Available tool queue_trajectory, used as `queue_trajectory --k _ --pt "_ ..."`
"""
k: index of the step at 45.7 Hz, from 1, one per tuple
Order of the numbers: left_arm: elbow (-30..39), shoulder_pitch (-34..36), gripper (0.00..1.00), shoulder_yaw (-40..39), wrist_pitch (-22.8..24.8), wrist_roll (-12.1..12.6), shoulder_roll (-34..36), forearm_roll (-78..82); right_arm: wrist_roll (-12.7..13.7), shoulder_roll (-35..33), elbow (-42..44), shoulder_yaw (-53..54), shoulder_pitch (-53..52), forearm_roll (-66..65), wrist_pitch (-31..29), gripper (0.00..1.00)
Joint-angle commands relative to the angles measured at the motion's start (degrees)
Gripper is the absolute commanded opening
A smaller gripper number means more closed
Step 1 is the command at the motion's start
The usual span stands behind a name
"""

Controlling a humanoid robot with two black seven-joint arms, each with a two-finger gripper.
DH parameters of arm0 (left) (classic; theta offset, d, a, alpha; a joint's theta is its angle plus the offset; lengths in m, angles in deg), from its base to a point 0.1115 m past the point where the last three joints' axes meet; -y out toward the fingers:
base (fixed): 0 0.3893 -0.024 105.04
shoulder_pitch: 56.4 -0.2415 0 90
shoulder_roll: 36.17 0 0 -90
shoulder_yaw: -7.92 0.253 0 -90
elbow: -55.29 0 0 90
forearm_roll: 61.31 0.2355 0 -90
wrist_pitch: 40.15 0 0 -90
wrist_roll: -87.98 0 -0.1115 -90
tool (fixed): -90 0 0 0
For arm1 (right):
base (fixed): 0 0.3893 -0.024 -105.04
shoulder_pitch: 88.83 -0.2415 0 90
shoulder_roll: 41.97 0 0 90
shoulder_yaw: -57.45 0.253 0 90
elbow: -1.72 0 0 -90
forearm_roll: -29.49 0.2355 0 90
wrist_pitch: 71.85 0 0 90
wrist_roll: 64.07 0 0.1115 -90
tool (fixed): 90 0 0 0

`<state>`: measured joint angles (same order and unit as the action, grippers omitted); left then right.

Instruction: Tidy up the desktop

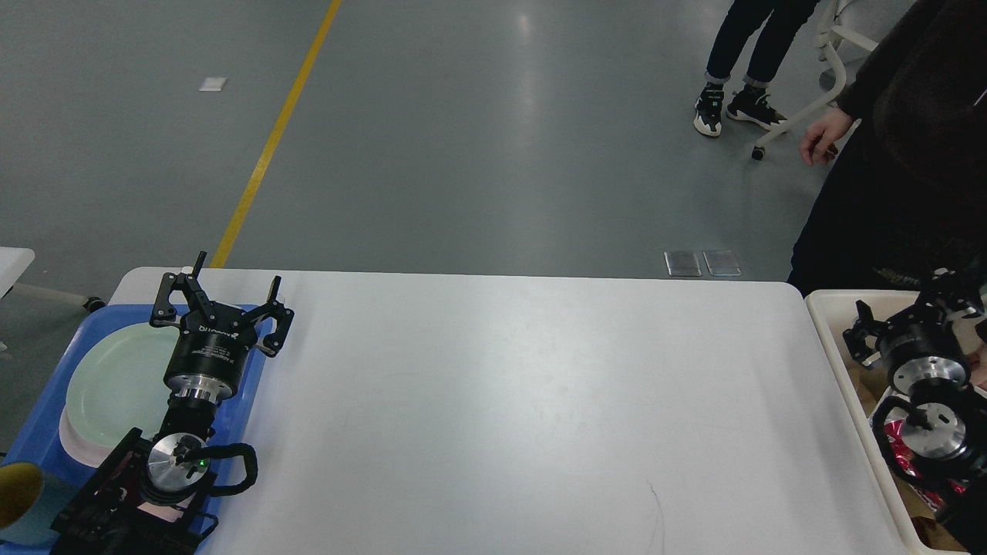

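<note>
The worktop (501,401) fills the lower middle of the head view, a wide white slab with rounded far corners, its surface bare apart from a faint dark scratch near the front edge. A blue tray (46,432) overlaps its left end, and a cream bin (829,324) stands just beside its right end.

The left gripper (224,297) hangs over the tray's far right corner, at the worktop's left edge. Its fingers (176,297) are spread wide and grip nothing. Under the arm, a pale green plate (116,385) lies in the tray on top of a pinkish one, and a yellow-lined cup (19,493) shows at the tray's near left corner.

The right gripper (937,297) is over the bin, close to the view's right edge. It is dark and set against a dark coat, but I can tell that its fingers are apart. Red wrappers (887,439) and brown scraps lie in the bin beneath the arm.

Beyond the worktop is a grey floor with a yellow line (270,146). A person in black (902,177) stands by the bin, and another's legs (740,69) show further back.
</note>
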<state>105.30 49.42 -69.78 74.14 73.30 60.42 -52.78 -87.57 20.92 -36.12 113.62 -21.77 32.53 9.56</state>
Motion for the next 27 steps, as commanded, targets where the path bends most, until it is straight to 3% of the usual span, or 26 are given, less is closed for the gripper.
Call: queue_trajectory --k 1,14,27 --pt "0.0 0.0 0.96 0.0 0.0 0.0 0.0 0.0 0.7 4.4 -1.8 7.9 4.4 -0.1 -9.9 1.0" --pt "0.0 0.0 0.96 0.0 0.0 0.0 0.0 0.0 0.9 8.7 -9.4 15.9 9.2 -14.9 -10.5 1.0" --pt "0.0 0.0 0.96 0.0 0.0 -0.1 0.0 0.0 0.5 9.5 -10.4 18.2 10.7 -14.9 -10.0 1.0"
